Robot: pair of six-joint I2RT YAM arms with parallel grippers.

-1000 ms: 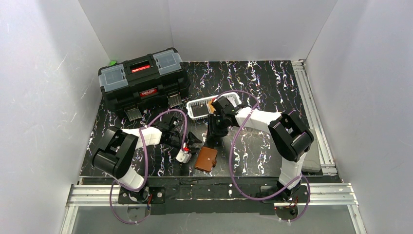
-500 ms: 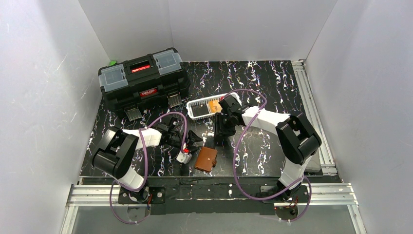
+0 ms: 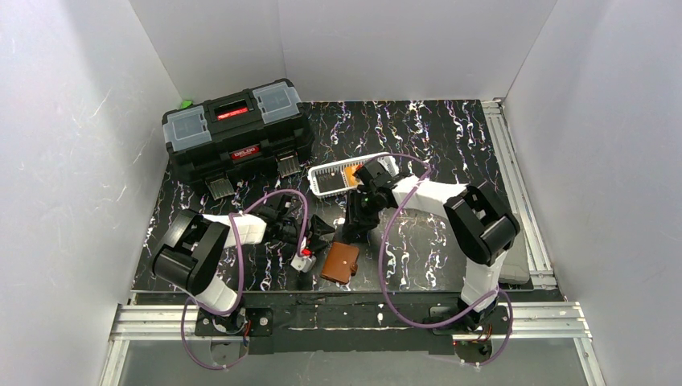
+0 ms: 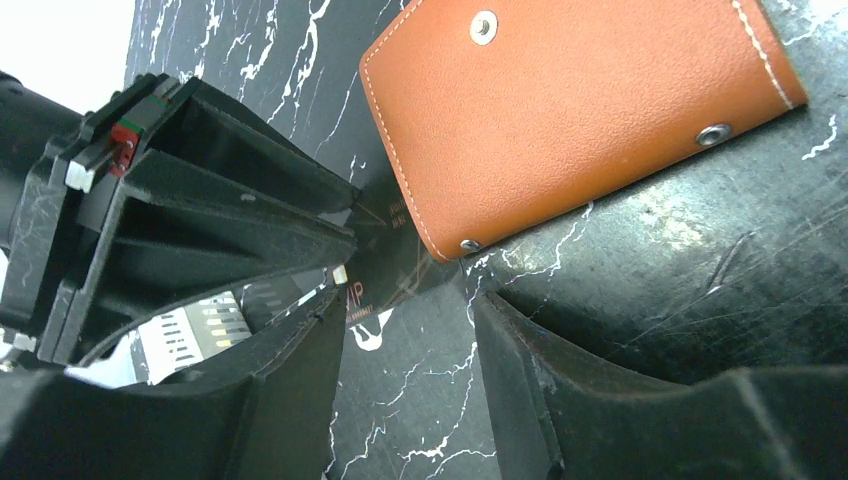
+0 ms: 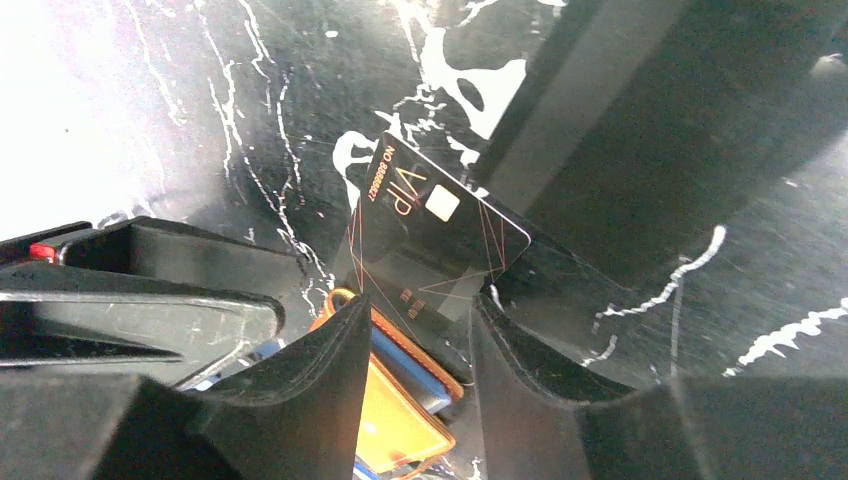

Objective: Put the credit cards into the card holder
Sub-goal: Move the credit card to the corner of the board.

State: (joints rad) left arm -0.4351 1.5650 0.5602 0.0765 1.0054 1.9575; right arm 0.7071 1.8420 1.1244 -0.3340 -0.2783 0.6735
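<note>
The card holder [image 3: 341, 262] lies flat near the near edge of the table [image 3: 450, 137], about midway between the two arms, its brown leather face and snap studs up. Just at its far left corner a dark card [image 5: 430, 240] marked VIP lies on the table, below the parted fingers of the right gripper [image 3: 351, 233]. From the left wrist view the card's edge seems to reach the holder's corner, though whether they touch is hard to tell. The left gripper [image 3: 319, 233] sits just left of the card, with its fingers [image 4: 250, 400] spread wide and nothing between them but the table, the card and the holder's corner. Farther back, behind the right gripper, a white slotted basket [image 3: 330, 183] holds the orange cards [image 3: 351, 173]. A big black toolbox [image 3: 237, 133] stands at the far left of the table, its right end close beside the basket.
</note>
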